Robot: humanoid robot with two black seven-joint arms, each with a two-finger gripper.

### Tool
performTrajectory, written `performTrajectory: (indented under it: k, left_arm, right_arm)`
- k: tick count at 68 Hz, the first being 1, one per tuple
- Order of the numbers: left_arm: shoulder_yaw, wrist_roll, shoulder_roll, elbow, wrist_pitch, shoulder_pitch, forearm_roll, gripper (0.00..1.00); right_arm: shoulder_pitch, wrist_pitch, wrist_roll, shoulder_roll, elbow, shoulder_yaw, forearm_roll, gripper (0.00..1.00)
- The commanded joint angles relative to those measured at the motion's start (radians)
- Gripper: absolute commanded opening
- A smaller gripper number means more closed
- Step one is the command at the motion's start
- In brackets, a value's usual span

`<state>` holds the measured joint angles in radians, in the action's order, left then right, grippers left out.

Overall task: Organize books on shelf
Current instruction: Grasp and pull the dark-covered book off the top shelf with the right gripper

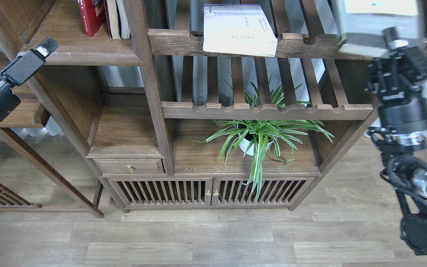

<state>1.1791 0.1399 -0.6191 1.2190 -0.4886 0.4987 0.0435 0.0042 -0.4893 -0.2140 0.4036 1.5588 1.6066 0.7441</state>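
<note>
The red book (91, 16) stands upright on the solid dark-brown shelf (87, 57) at the top left, with two pale books (117, 18) leaning beside it. The white-lavender book (237, 29) lies flat on the upper slatted rack, overhanging its front rail. My right gripper (395, 42) is at the top right, shut on a thick dark-edged book with a pale yellow-green cover (378, 24), held in the air in front of the rack's right end. My left gripper (46, 46) hovers just left of the shelf's front edge; its fingers cannot be told apart.
A spider plant in a white pot (252, 142) stands on the lower board under the second slatted rack (265, 111). A small drawer (130, 167) and slatted cabinet doors (209, 193) are below. A side rack (9, 111) is at the left.
</note>
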Motion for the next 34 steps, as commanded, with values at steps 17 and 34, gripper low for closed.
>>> performTrajectory:
  k: [17, 34]
  left_arm:
    - [-0.012, 0.001, 0.019, -0.019, 0.000, -0.002, -0.013, 1.00]
    - [-0.019, 0.003, 0.033, -0.019, 0.000, -0.002, -0.016, 1.00]
  right_arm:
    - [-0.283, 0.001, 0.002, 0.083, 0.024, 0.022, 0.024, 0.04]
    - [-0.466, 0.001, 0.004, 0.090, 0.020, 0.062, 0.063, 0.03]
